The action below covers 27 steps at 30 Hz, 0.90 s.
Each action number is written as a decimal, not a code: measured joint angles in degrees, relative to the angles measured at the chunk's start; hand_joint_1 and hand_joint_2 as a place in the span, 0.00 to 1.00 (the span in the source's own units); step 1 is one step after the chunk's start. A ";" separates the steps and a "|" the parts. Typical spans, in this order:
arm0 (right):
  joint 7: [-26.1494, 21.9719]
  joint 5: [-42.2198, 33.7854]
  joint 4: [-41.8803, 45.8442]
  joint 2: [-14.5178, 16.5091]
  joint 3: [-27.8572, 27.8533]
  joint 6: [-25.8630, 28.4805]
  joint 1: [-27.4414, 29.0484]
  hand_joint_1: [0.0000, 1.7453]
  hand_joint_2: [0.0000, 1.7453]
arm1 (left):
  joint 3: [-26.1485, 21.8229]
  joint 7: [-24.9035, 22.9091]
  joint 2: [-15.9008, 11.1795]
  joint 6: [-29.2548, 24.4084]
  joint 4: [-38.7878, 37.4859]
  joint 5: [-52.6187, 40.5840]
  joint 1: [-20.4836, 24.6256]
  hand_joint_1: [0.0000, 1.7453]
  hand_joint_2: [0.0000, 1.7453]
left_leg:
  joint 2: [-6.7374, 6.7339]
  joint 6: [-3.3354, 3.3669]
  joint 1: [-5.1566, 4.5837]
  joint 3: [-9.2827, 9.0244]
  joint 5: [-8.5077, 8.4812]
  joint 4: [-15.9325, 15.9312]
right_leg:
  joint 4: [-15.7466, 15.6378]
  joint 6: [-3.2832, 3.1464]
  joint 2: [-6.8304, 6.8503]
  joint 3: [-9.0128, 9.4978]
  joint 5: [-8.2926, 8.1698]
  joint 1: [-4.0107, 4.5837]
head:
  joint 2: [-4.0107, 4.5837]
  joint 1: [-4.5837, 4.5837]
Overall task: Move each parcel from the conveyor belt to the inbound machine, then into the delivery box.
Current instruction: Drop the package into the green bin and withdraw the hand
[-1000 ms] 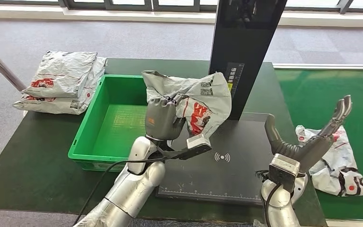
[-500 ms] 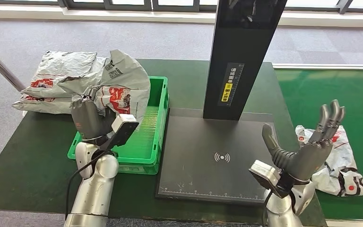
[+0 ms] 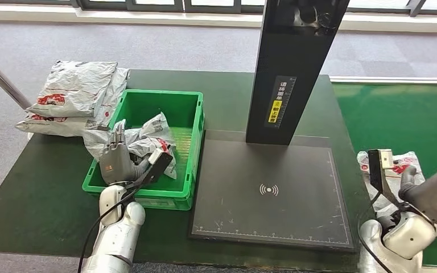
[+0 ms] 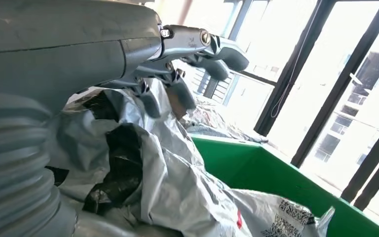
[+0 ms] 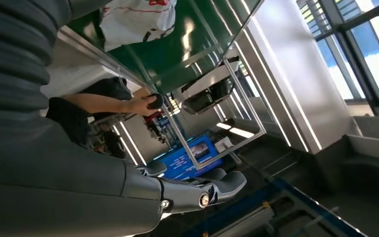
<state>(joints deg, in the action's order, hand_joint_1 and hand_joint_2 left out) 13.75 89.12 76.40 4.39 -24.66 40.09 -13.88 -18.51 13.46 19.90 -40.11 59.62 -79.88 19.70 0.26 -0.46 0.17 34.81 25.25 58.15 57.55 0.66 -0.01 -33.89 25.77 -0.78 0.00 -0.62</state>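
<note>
A crumpled grey parcel with red print lies in the green delivery box, one corner draped over the box's left rim. My left hand is inside the box against the parcel, its fingers stretched out over it and not closed around it. Another white and red parcel lies on the green conveyor belt at the right. My right hand hangs over that parcel, fingers extended and holding nothing. The inbound machine's black plate lies bare.
The machine's tall black column stands behind the plate. A stack of grey parcels lies on the dark table left of the box. A person's arm is visible beyond the conveyor in the right wrist view.
My left hand carried the grey parcel leftward from above the plate and lowered it into the green box. My right hand turned over and moved right, over the conveyor parcel.
</note>
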 joint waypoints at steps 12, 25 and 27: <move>10.95 0.06 -8.60 -9.39 5.63 0.00 0.00 0.00 1.00 | -1.05 3.72 0.38 -0.04 0.75 4.27 -0.02 0.00 0.00 | 0.08 -0.03 0.03 -0.01 -0.02 -0.02 | 0.02 -0.01 0.14 0.01 0.01 0.04 | 0.00 -0.01; 13.06 0.02 -22.79 -13.20 5.94 0.00 -4.28 0.00 1.00 | -3.99 26.32 0.38 -0.10 14.60 39.06 -2.69 0.00 0.00 | 0.08 -0.01 0.03 -0.02 -0.03 -0.02 | 0.01 0.00 0.15 0.02 0.02 0.05 | 0.00 0.00; 12.76 -0.03 -25.01 -13.43 5.72 0.01 -5.11 0.00 1.00 | -4.08 26.48 0.33 -0.09 16.80 40.57 -2.98 0.00 0.00 | 0.07 -0.01 0.04 -0.02 -0.03 -0.02 | 0.01 -0.01 0.14 0.01 0.01 0.06 | 0.00 0.01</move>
<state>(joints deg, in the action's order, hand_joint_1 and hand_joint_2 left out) 26.51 89.09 51.39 -9.04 -18.94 40.10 -19.00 -22.59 39.94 20.22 -40.21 76.42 -39.30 16.73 0.33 -0.47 0.21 34.79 25.22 58.13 57.56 0.65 0.13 -33.87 25.78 -0.72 0.00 -0.61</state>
